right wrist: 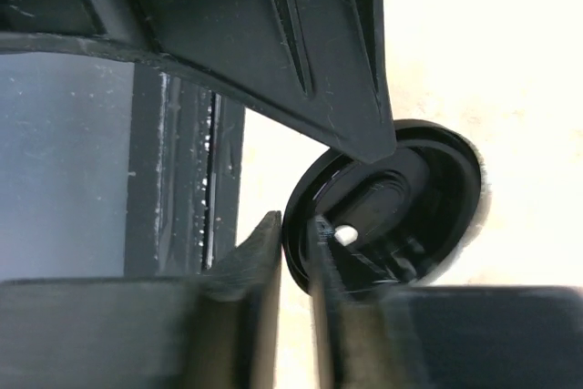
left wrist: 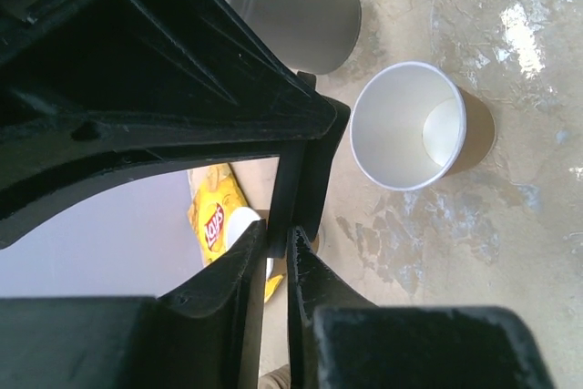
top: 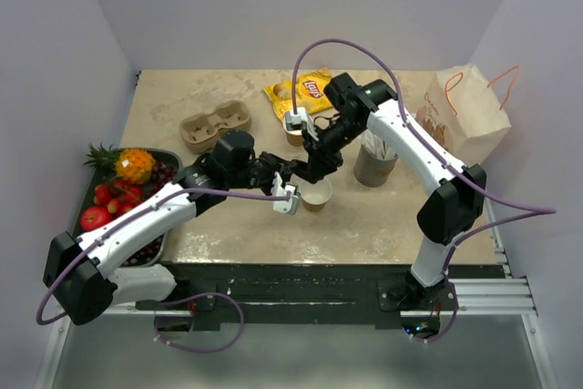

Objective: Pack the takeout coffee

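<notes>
The tan paper cup (top: pixel 317 194) stands open on the table and shows white inside in the left wrist view (left wrist: pixel 410 125). The round black lid (right wrist: pixel 401 198) hangs in the air just above and left of the cup. My right gripper (right wrist: pixel 293 230) is opening at the lid's rim. My left gripper (left wrist: pixel 278 234) is shut on the lid's other edge, which shows edge-on (left wrist: pixel 314 170). In the top view both grippers, left (top: pixel 293 173) and right (top: pixel 315 167), meet over the cup's far side, and the lid is hard to see between them.
A grey cup of straws (top: pixel 373 166) stands right of the cup. A second paper cup (top: pixel 294 130) stands by the yellow chips bag (top: pixel 305 93). The pulp carrier (top: pixel 216 127) is at the back left, the fruit tray (top: pixel 168 157) at the left and the paper bag (top: pixel 474 111) at the back right.
</notes>
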### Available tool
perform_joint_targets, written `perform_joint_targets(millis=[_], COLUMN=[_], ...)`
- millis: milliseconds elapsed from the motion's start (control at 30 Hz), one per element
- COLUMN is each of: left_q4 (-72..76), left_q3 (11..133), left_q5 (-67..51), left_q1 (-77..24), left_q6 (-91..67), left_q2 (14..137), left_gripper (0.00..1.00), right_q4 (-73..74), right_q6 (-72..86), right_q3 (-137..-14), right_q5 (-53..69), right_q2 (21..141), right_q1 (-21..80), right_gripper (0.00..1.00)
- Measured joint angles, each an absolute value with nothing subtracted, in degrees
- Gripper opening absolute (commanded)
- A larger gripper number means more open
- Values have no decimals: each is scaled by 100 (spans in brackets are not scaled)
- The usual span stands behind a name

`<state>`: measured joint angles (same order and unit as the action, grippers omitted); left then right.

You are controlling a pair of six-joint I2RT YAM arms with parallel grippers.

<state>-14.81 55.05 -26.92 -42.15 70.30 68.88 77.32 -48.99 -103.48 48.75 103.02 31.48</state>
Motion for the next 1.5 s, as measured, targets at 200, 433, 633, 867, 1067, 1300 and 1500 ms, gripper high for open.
perform_joint_targets(millis=[200,433,633,867,1067,1300,1500], left_q4=[-1603,-1570,-1455,-858,-148,143,611], left_q3=[5640,5752,5765,5706,5684,5660,5537], left_q5=[-2657,-2847,-3894,-5043,-5756,-6106,-6204], left_q1=[-4215,-4158,-3623,-3173,-3081,-2976,-2665], left_q6=[6348,4136,2084,174,-954,-1752,-2362], left_q2=[6888,6949,7557,8416,8908,9443,9515], left_gripper=[0,0,0,0,0,0,0], right_q4=[7553,5122,3144,2134,1750,1575,1704], right_q6=[-4733,-3389,-2220,-1835,-1505,-1173,-1500], right_q3=[-10866,-9741,-7710,-6451,-6001,-5813,-5802], right_q5=[4724,4392,4136,3474,2899,2460,2320], right_q2=[10206,8753,7419,7043,6827,6831,6997], right_q1=[2998,2119,2298,2910,3111,3124,3173], right_gripper=[59,71,87,81,78,79,80])
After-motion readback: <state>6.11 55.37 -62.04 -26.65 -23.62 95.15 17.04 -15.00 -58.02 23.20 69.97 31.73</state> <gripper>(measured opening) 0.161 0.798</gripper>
